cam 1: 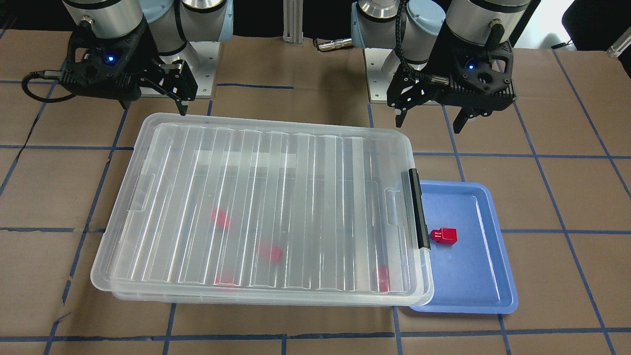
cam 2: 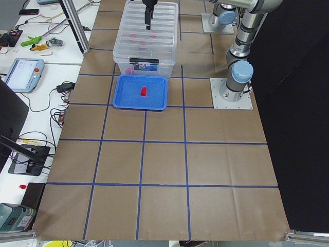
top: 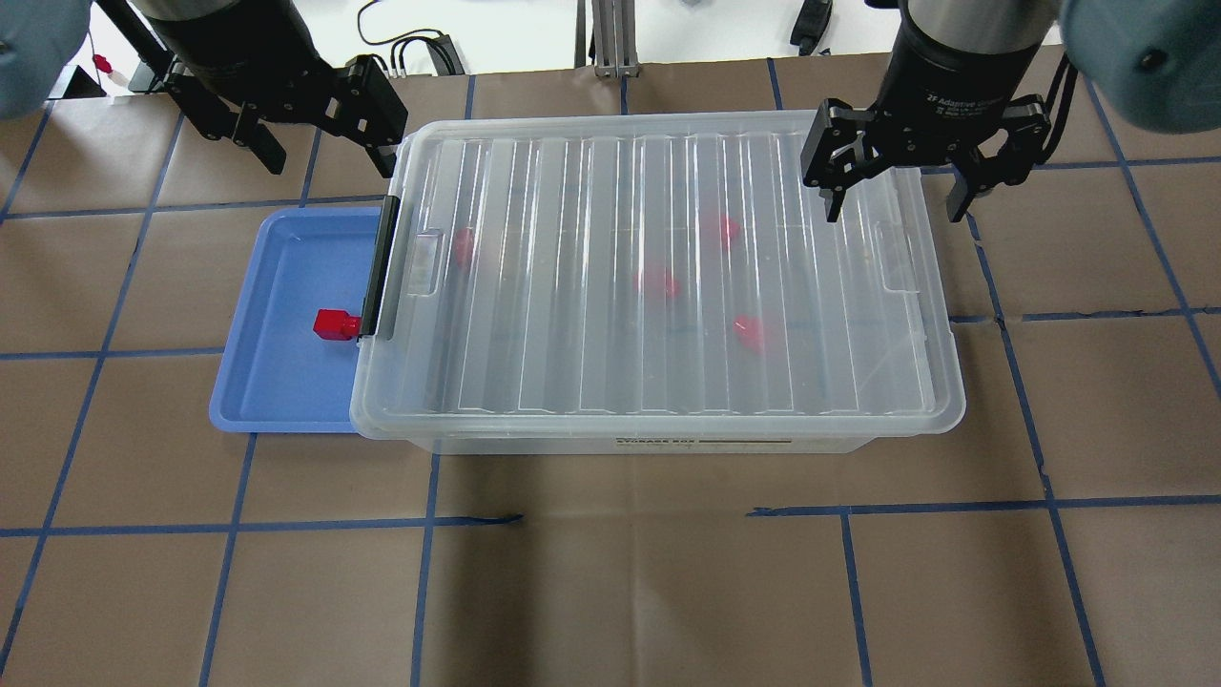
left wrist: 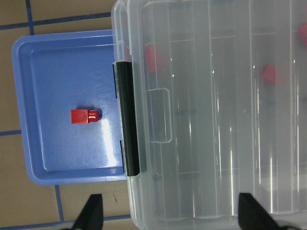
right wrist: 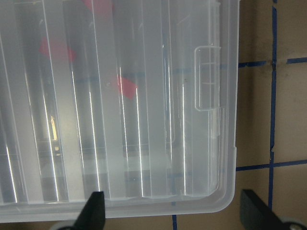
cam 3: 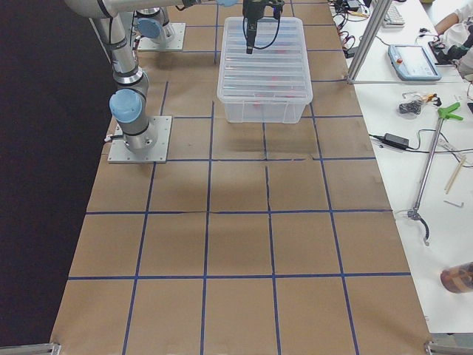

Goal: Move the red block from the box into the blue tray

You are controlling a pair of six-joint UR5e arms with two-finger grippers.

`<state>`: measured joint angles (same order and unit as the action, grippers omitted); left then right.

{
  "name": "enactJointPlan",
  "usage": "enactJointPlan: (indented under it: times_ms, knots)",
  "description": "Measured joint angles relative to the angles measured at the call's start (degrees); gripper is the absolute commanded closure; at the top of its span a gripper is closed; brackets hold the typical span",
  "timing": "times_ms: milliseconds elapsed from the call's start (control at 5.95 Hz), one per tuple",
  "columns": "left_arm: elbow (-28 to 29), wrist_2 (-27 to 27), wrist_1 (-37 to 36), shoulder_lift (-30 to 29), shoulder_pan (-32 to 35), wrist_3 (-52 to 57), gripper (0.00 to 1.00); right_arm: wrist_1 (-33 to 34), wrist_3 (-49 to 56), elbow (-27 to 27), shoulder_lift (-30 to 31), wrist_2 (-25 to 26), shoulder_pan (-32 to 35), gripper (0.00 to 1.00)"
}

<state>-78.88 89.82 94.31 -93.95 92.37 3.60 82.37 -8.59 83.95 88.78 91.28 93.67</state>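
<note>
One red block (cam 1: 443, 235) lies in the blue tray (cam 1: 468, 276), also seen from overhead (top: 334, 324) and in the left wrist view (left wrist: 84, 116). The tray (top: 286, 382) sits partly under the latch end of the box (top: 668, 382). The box's ribbed lid is on, and its black latch (top: 384, 267) is on the tray side. Several more red blocks (top: 658, 281) show blurred through the lid. My left gripper (top: 329, 162) is open and empty, above the box's latch end. My right gripper (top: 895, 210) is open and empty, above the box's other end.
The table is covered in brown paper with a blue tape grid (top: 620, 515). The arms' base plates (cam 1: 379, 84) stand behind the box. A side bench with a tablet (cam 2: 23, 72) and cables lies beyond the table's edge.
</note>
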Motion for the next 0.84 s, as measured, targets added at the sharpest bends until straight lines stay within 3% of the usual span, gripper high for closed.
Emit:
enactJointPlan:
  times_ms: [840]
  knots:
    - [0.07, 0.0, 0.0, 0.0, 0.0, -0.03, 0.02, 0.53, 0.51, 0.19, -0.07, -0.1, -0.75, 0.0]
